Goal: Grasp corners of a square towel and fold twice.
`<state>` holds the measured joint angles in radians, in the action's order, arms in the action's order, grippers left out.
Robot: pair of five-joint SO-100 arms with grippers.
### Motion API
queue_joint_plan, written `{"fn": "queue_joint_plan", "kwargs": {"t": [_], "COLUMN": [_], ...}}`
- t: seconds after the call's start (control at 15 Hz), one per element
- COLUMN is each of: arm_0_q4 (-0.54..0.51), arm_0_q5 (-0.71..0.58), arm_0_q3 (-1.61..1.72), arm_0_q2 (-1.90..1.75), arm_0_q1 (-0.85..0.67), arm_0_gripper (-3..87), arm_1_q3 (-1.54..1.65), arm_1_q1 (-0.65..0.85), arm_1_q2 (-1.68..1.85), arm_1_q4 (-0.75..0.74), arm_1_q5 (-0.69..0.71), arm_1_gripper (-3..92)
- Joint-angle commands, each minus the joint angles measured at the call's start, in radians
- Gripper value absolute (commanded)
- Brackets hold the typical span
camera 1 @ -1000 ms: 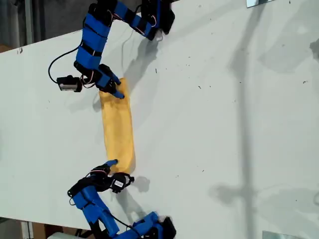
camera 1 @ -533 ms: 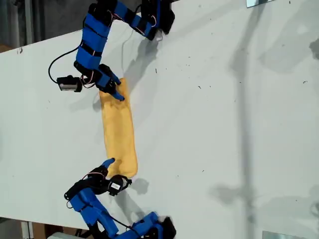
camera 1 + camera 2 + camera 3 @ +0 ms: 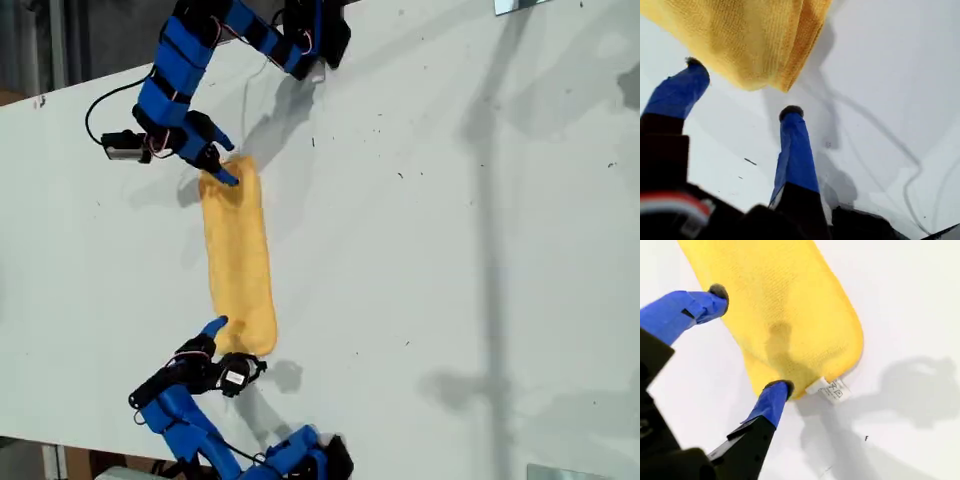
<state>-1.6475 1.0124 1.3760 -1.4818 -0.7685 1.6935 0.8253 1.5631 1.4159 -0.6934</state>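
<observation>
Exterior view, left to right:

- My first gripper point(image 3: 230, 163) is on the blue-and-black arm reaching in from the top left of the exterior view. It sits at the upper end of the towel. In the first wrist view the gripper point(image 3: 742, 87) has its jaws spread wide and nothing between them. The folded towel end point(image 3: 740, 40) lies just past the blue fingertips point(image 3: 790, 112).
- My second gripper point(image 3: 240, 343) is on the matching arm at the bottom left of the exterior view, at the towel's lower end. In the second wrist view this gripper point(image 3: 750, 338) is also wide apart and straddles the towel end point(image 3: 790, 315) without clamping it. One fingertip point(image 3: 717, 291) is at the long edge. The other is at the rounded corner, just beside the small white tag point(image 3: 832, 389).
- The soft yellow-orange cloth towel point(image 3: 240, 260) is folded into a narrow strip. It lies flat on the white worktop point(image 3: 450, 250) and runs between the two grippers, left of centre in the exterior view.
- Right of the towel, the worktop carries small dark specks and long soft shadows.
</observation>
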Motion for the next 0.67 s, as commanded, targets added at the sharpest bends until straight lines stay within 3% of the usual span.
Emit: {"fn": "queue_joint_plan", "kwargs": {"t": [0.0,0.13,0.33,0.6], "arm_0_q4": [-0.006,0.0,0.006,0.02], "arm_0_q5": [0.02,0.025,0.044,0.1], "arm_0_q3": [0.0,0.002,0.017,0.169], "arm_0_q2": [-0.091,-0.097,-0.103,-0.314], "arm_0_q1": [0.015,0.018,0.046,0.094], "arm_0_gripper": [31.6,31.6,31.6,31.7], "arm_1_q3": [-0.083,-0.069,-0.144,-0.339], "arm_1_q1": [-0.038,-0.017,0.006,0.109], "arm_1_q2": [0.176,0.167,-0.121,-0.426], "arm_1_q4": [0.083,0.069,-0.049,-0.077], "arm_1_q5": [0.008,0.012,0.037,0.089], "arm_1_gripper": [32.5,32.5,33.4,33.5]}}
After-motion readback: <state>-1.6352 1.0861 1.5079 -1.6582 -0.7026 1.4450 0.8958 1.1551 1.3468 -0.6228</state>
